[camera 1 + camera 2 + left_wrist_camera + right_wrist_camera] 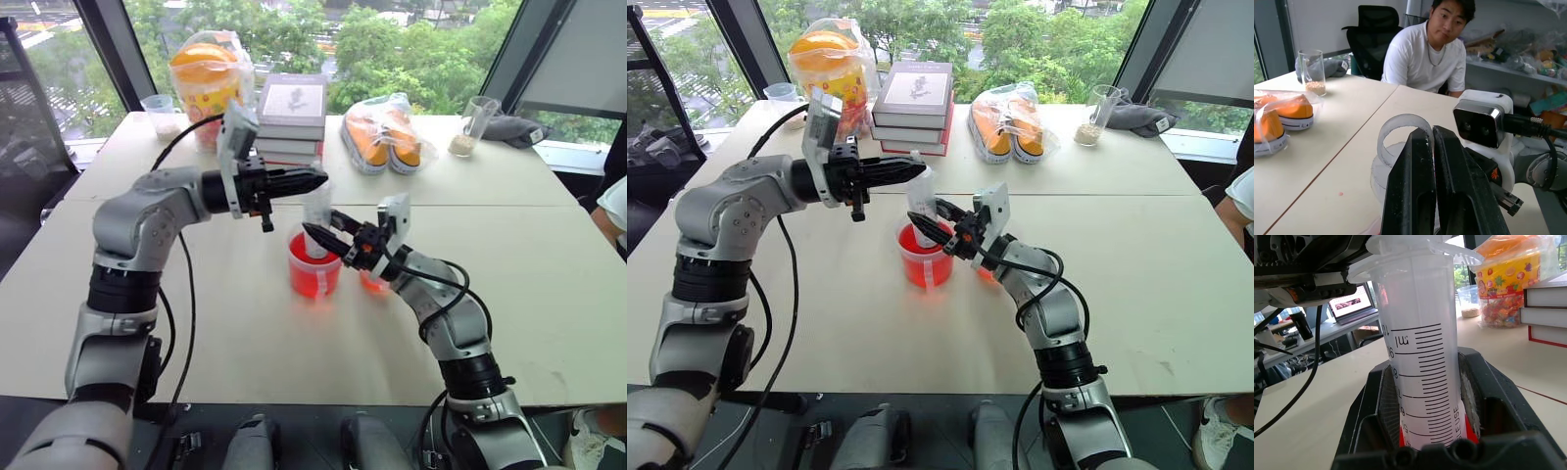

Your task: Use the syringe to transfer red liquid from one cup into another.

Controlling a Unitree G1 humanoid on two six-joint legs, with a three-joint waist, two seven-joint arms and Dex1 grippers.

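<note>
While the table [549,255] stretches pale and wide under both arms, all the action sits at its middle, where the big cup [313,266] stands deep with red liquid [306,274]. Just to its right, half hidden behind the right wrist, is the small cup [373,284], showing only a faint orange-red tint low down, so I judge the transfer barely begun or not begun at all.

Standing upright in the big cup is the syringe [1425,362], its tip down in the red. Right end effector [320,238] is clamped on the barrel, the graduations plain between its black fingers [1376,416] in the right wrist view. Above it, the left end effector [312,180] reaches in level from the left, its fingers [1415,181] pressed together at the plunger's ring [1400,134]. Whether they truly pinch the ring or only sit against it, I cannot tell; the ring curves up just behind the fingertips.

So the step in hand is the draw: barrel steadied below, plunger taken from above. Next move, as I read it, calls for a straight pull upward on the plunger while the right arm holds the barrel still and keeps the tip under the surface. Any sideways tug risks tipping the big cup or slipping off the ring.
</note>
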